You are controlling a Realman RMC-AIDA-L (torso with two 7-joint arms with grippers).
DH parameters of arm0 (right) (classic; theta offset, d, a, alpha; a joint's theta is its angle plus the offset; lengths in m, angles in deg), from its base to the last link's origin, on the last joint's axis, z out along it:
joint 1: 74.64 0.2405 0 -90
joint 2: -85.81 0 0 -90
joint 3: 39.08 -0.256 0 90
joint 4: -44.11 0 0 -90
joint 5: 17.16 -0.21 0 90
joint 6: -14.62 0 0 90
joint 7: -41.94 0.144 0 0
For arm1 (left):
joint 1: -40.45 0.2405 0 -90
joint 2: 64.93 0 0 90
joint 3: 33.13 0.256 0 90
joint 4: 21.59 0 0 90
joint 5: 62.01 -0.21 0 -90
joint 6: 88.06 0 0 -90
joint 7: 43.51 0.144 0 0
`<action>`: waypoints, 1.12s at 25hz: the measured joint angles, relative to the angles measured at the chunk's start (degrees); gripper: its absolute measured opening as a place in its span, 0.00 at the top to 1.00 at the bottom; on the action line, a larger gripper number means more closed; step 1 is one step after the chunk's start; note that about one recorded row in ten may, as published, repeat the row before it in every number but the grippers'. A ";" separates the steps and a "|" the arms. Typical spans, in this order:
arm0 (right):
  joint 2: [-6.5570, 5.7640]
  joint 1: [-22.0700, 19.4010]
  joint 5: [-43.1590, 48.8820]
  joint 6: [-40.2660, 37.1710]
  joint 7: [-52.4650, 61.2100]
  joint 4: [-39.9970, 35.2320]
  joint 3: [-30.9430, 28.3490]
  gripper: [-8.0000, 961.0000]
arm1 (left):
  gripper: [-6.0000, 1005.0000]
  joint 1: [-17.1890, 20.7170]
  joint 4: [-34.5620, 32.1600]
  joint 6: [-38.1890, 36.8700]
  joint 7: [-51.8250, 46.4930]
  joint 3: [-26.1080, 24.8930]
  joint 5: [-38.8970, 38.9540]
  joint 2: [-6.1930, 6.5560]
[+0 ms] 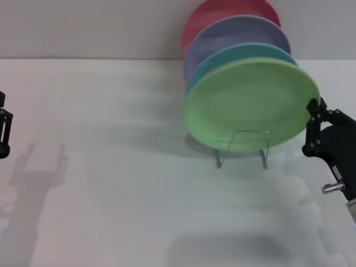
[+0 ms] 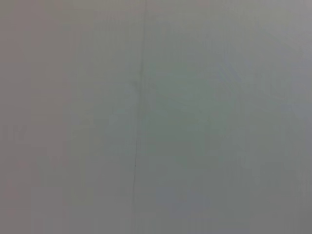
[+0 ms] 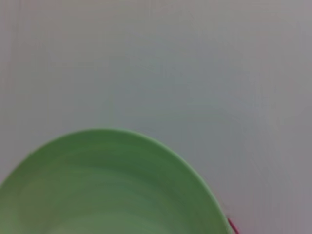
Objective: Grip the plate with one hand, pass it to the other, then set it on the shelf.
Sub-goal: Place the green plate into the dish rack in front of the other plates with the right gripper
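Observation:
The pale green plate (image 1: 250,105) is held tilted in front of a row of plates in the silver wire shelf (image 1: 245,146), back right on the white table. My right gripper (image 1: 311,125) is at the plate's right rim, holding it. The right wrist view shows the green plate (image 3: 107,190) close up, filling its lower part. My left gripper (image 1: 3,130) hangs at the far left edge of the head view, away from the plates. The left wrist view shows only a plain grey surface.
Behind the green plate stand a light blue plate (image 1: 239,55), a lavender plate (image 1: 233,33) and a red plate (image 1: 222,14). The white table (image 1: 122,183) spreads to the left and front. A grey wall runs along the back.

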 joint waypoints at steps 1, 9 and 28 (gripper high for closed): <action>0.02 -0.16 0.00 0.23 0.00 -0.12 0.02 0.93 | 0.36 -0.02 0.00 -0.02 0.00 0.00 0.00 0.02; 0.12 -0.95 0.00 2.11 0.34 -1.79 0.09 0.92 | 0.36 -0.03 0.00 -0.20 0.00 0.02 0.00 0.09; -0.06 -1.03 0.01 3.34 4.13 -3.49 -0.34 0.90 | 0.36 -0.20 -0.15 -0.80 -2.12 0.19 -0.10 0.35</action>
